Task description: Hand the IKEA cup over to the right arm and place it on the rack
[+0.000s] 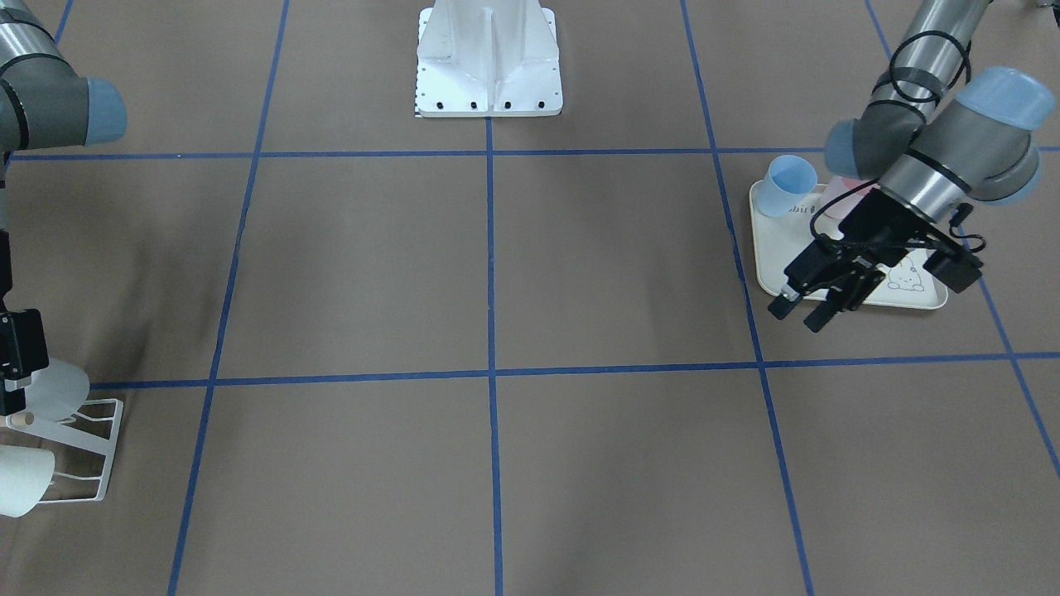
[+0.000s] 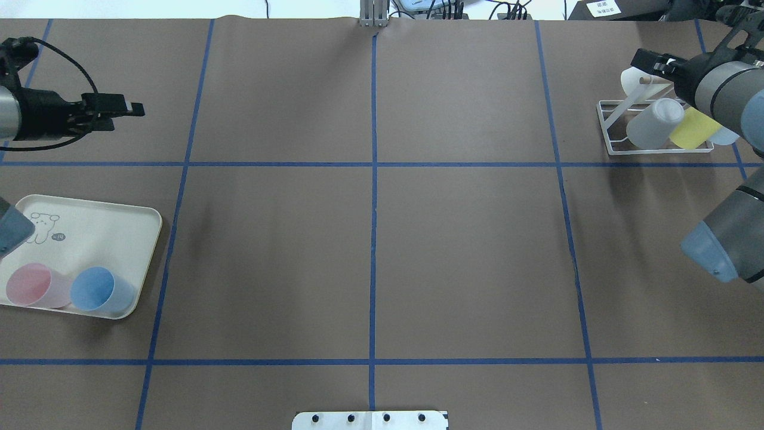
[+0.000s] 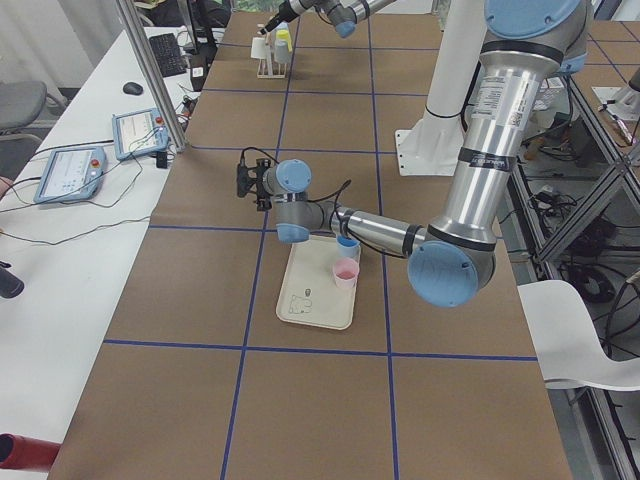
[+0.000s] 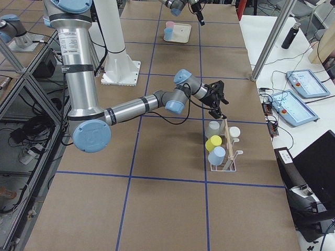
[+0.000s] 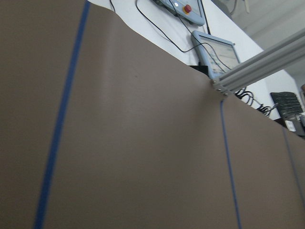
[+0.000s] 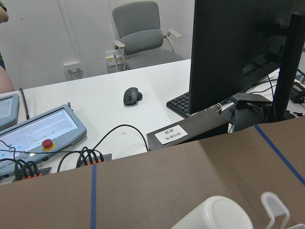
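**Two cups left on the tray, neither gripped – notes on how they'd handle**

The left gripper [image 1: 797,317] is seen hanging beside the tray [image 2: 101,233], tilted down, jaws parted and nothing between them. The right gripper [image 2: 640,60] is parked right at the top of the rack [image 2: 624,107] on the far side of the table. Its jaws are wide apart.

As for the cup to be moved, a blue cup [image 2: 95,289] and a pink cup [image 2: 33,285] are standing upright, mouths up, side by side at one end of the tray. Which one is meant next can't be told. Several racked cups [image 2: 653,122] are already hung on the pegs: two white, a yellow and a pale blue.

Handling, judged from looks only:
- Thin smooth plastic is assumed, so very light and a bit slippery. The wall would probably flex if squeezed hard.
- Not fragile, but easily knocked over or nudged into its neighbour, since the two are almost touching.
- The blue one is probably best pinched at the rim on the side away from the pink one, one finger inside and one outside.
- Plenty of wall should be left free for the right gripper at the handover, and the mouth kept clear, since a peg has to go in there.
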Available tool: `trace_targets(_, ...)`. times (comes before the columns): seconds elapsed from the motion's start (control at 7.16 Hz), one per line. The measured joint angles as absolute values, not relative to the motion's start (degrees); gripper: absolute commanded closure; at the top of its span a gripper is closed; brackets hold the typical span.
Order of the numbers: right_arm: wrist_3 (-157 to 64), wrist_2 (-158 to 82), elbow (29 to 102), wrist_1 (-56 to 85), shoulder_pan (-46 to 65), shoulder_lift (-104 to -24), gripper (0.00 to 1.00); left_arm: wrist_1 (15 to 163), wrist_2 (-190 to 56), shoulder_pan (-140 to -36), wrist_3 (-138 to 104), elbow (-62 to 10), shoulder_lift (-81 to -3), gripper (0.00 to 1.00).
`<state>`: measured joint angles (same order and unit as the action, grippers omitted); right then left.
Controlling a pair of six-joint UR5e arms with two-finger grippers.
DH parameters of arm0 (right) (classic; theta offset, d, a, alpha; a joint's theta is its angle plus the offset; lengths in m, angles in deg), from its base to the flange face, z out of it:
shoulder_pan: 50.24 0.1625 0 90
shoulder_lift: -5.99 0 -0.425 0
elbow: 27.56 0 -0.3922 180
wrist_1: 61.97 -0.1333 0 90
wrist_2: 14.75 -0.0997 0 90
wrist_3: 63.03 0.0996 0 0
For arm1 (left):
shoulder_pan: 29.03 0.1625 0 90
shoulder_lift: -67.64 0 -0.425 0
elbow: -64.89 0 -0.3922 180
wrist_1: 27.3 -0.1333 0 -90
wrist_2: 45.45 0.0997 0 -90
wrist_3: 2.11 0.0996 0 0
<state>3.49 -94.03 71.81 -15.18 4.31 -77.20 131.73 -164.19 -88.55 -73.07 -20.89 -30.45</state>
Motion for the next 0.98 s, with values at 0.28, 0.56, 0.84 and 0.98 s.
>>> trace_targets(0.28,3.58,-94.16,72.05,-15.49,3.41,-77.25,0.00,125.92,-165.41,-90.77,-60.20,-21.73,-23.70,0.00)
trace_targets(0.56,3.66,-94.12,72.10,-15.82,2.83,-77.31,0.00,121.41,-166.66,-91.06,-52.90,-23.10,-17.35,0.00)
trace_targets(0.84,3.70,-94.11,72.15,-15.96,2.46,-77.36,0.00,120.34,-170.97,-90.73,-50.82,-26.55,-11.84,0.00)
trace_targets(0.98,3.73,-94.11,72.15,-15.99,2.32,-77.51,0.00,119.07,-172.47,-90.48,-50.63,-28.14,-10.10,0.00)
